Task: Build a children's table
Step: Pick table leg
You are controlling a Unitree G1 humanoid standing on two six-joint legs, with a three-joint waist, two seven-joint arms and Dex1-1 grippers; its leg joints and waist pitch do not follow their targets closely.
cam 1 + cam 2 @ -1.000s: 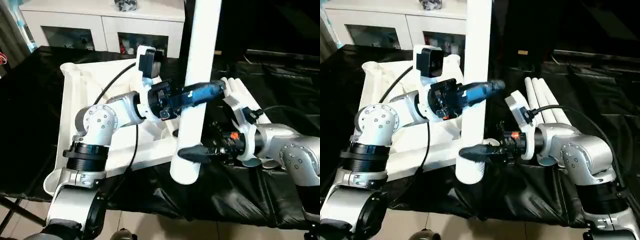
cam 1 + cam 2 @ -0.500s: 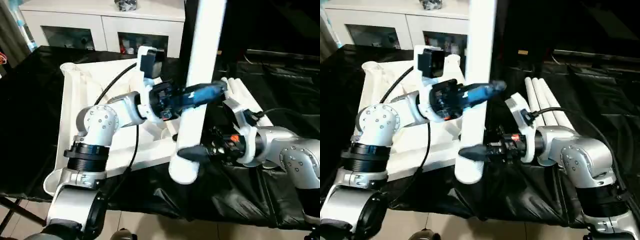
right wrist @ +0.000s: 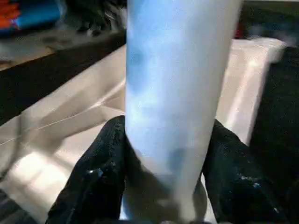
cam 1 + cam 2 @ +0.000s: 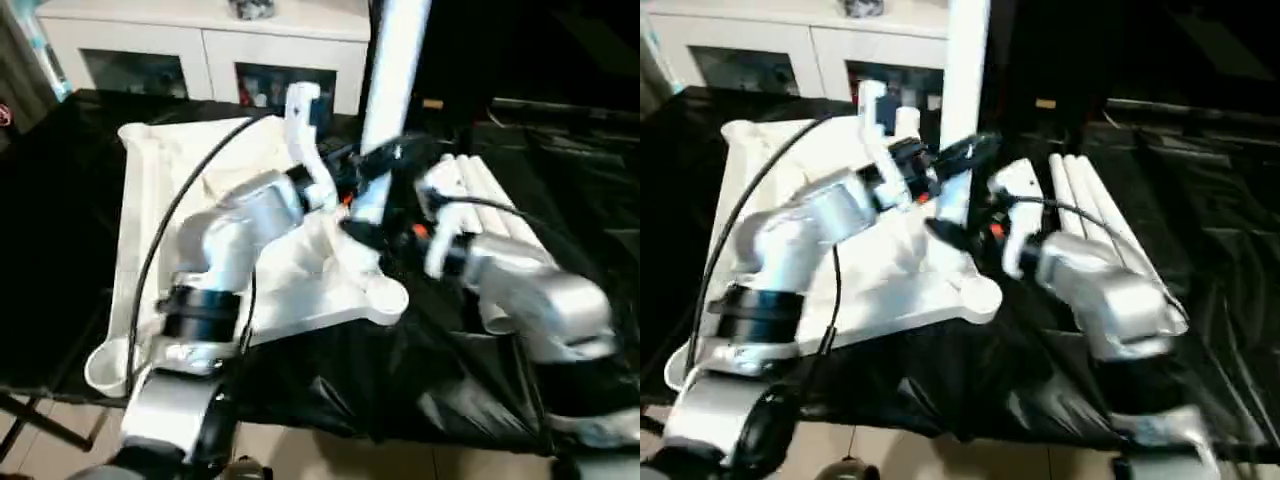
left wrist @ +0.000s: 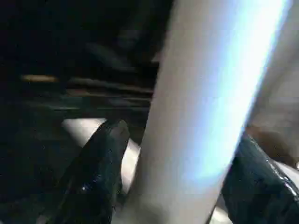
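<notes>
While upright, leg (image 3: 175,93) between right pincer (image 3: 163,177) fingers (image 3: 100,182).

Head cameras look down; both wrist cameras closely face the leg (image 3: 177,93).

This looks like a room in a home, or a mock-up of one, turned into a robot test space. Against the back wall stands a white cabinet (image 4: 210,45) with glass doors, small items behind the panes and something resting on its top. The desk (image 4: 60,200) is draped in crinkled black sheeting (image 4: 420,370) — not household dressing. A pale tiled floor (image 4: 330,455) shows below, and a strip of curtain (image 4: 25,60) hangs at the far left.
</notes>
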